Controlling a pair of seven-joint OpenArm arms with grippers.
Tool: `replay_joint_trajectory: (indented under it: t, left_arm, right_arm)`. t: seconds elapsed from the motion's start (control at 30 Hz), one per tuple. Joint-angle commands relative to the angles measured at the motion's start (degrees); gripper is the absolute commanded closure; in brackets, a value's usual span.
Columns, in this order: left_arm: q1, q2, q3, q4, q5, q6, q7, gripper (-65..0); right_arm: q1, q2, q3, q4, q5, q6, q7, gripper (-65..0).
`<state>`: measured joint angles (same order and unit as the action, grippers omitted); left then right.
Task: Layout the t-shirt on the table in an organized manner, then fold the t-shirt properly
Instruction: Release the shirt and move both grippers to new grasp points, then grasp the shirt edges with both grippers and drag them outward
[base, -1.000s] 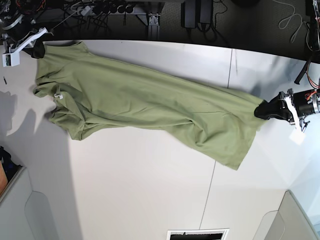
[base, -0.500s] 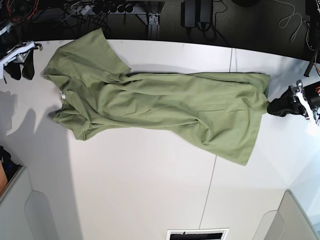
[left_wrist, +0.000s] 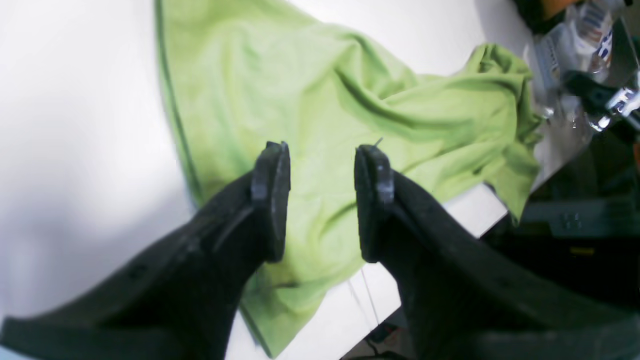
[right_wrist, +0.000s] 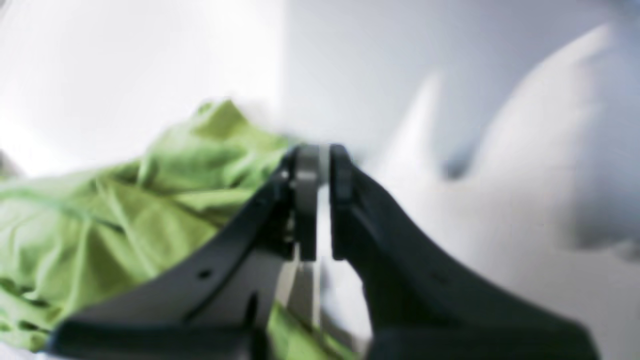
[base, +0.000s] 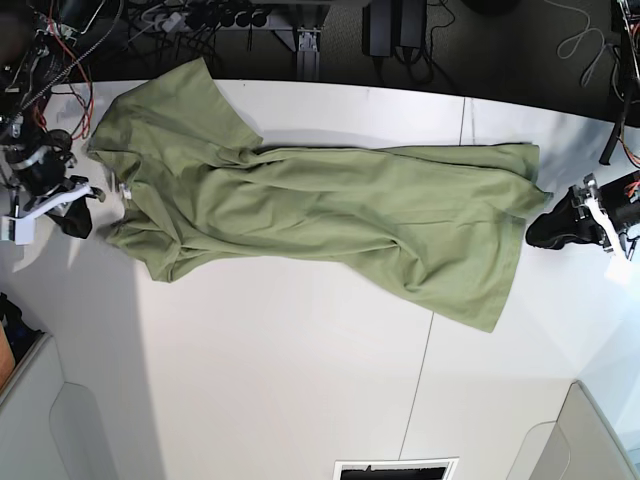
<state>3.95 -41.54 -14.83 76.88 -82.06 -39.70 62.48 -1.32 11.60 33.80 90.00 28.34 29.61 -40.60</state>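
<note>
One t-shirt (base: 320, 215), olive green, lies stretched lengthwise across the far half of the table (base: 300, 390). Hem end toward the left gripper side, collar and sleeve end toward the right gripper side. One sleeve fans out at the table's far edge; cloth around the collar end is bunched and creased. The body lies mostly flat with long diagonal wrinkles. One thin dark seam line (base: 418, 385) crosses the tabletop.

Two grippers in view, neither holding cloth.
- Left gripper (base: 548, 230): just off the hem corner, over bare table. In the left wrist view its two fingers (left_wrist: 272, 192) stand clearly apart, nothing between them, shirt beyond.
- Right gripper (base: 78, 222): beside the collar end, near the bunched cloth. The right wrist view is blurred; the fingers are nearly together with only a narrow slit, nothing visible in it.
</note>
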Motion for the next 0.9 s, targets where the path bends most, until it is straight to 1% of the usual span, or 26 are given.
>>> replay_joint_trajectory:
  t: [0.0,0.03,0.13,0.27,0.37,0.43,0.5,0.57,0.63,0.77,0.87]
  left_arm:
    - [-0.9,-0.6,0.8,0.8,-1.1,-0.3,-1.0,-24.3]
    - [-0.9,-0.2,2.0,0.8,-0.7,-0.3,-1.0,-24.3]
    - [-0.9,1.0,5.6,0.8,1.4,-0.3,-1.9,-24.3]
    - [-0.7,2.3,8.4,0.8,4.5,-0.3,-3.0,-24.3]
    - [-0.4,2.8,8.5,0.7,6.5,-0.3,-4.0,-24.3]
    - [0.0,2.8,8.5,0.7,7.3,-0.3,-4.1,-24.3]
    - [0.8,2.8,8.5,0.7,7.4,-0.3,-4.0,-24.3]
    - [1.9,2.8,8.5,0.7,7.6,-0.3,-4.0,-24.3]
    - [2.8,2.8,8.5,0.7,8.6,-0.3,-4.3,-24.3]
    - [4.2,2.6,8.5,0.7,10.3,-0.3,-5.6,-24.3]
    - [5.1,2.6,8.5,0.7,10.3,-0.3,-5.7,-24.3]
  right_arm:
    - [1.8,0.9,-1.1,0.3,1.0,0.9,1.7,-2.5]
    - [2.7,0.9,-2.6,-0.2,1.0,0.9,1.8,0.0]
    - [5.0,0.9,-6.6,-1.1,-0.6,0.9,1.8,0.0]
    - [6.9,0.9,-12.0,-4.5,-7.2,0.8,3.9,0.0]
    - [9.4,1.0,-15.2,-10.8,-11.8,0.8,5.2,0.0]
    - [11.4,1.3,-16.2,-15.6,-14.1,0.7,6.3,0.0]
    - [13.4,2.5,-16.4,-20.2,-14.6,0.3,7.8,0.0]
    - [15.3,4.4,-16.4,-24.0,-14.7,-0.2,9.5,0.0]
    - [17.3,6.3,-16.4,-26.6,-14.7,-1.4,10.4,0.0]
    - [20.6,9.4,-16.3,-28.2,-16.3,-2.9,10.9,0.0]
    - [22.5,10.8,-16.3,-28.2,-16.4,-2.9,10.8,0.0]
